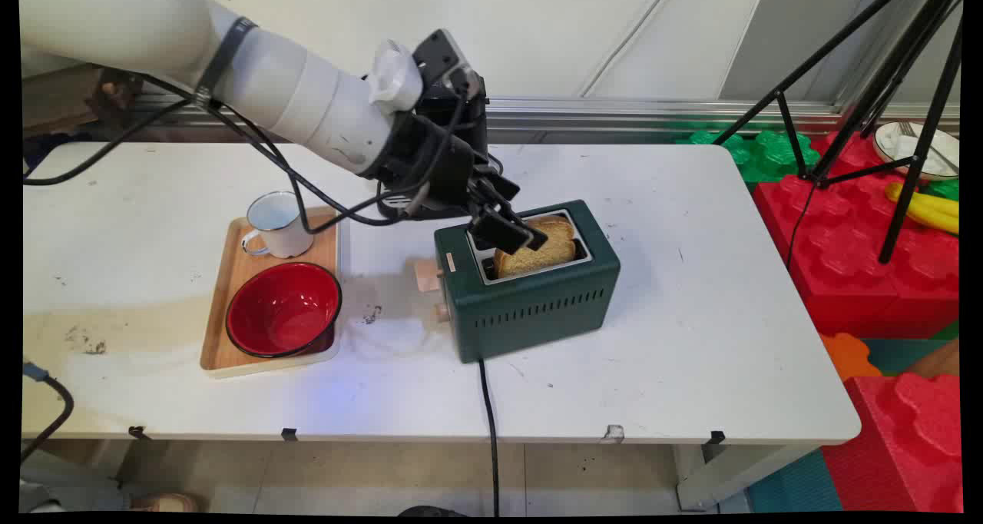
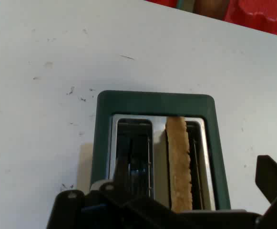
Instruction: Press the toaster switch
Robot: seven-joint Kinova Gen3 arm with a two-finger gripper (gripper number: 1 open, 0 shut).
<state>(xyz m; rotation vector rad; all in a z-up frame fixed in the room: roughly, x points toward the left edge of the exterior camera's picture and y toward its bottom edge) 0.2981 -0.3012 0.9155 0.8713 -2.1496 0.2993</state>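
Bright, even light fills both views. The toaster [image 1: 530, 282] casts a soft shadow toward nine o'clock on the surface [image 1: 691, 339]. The hand view looks slightly soft.

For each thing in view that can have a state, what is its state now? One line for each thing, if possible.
Gripper: open, just above the toaster's top.
Toaster: upright on the table; one slot holds bread, the other is empty.
Bread slice: standing on edge in one slot, its top sticking out.
Red bowl: upright, empty, on the wooden tray.
White mug: upright on the tray.
Wooden tray: flat on the table.
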